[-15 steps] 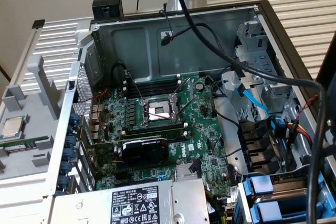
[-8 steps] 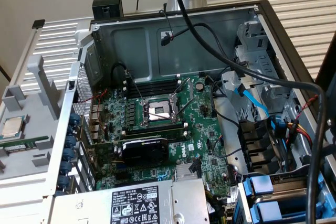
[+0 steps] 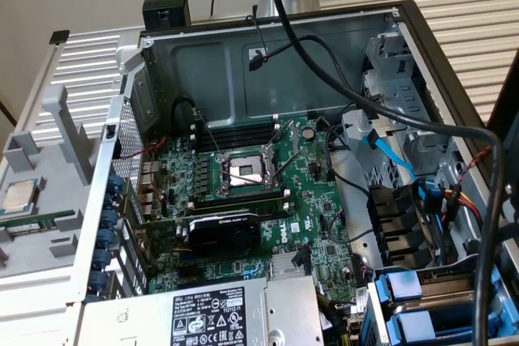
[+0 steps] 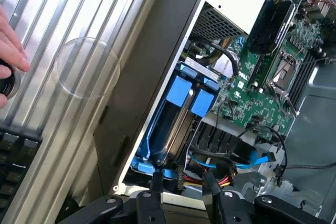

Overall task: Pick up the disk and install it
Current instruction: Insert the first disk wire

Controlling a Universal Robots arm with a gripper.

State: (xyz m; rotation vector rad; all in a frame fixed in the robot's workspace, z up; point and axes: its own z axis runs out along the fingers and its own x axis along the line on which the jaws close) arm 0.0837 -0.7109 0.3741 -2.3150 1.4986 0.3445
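The claw (image 4: 182,182) hangs empty, fingers (image 4: 156,198) apart, just outside the case (image 4: 142,77), near the disk (image 4: 169,121) slotted in its blue frame at the exterior view's near right; pick-up seems in hand, calling for fingers squared to that frame.

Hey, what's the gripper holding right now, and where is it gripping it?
Nothing. The gripper has its fingers apart with no object between them, close to the blue carriers in the case.
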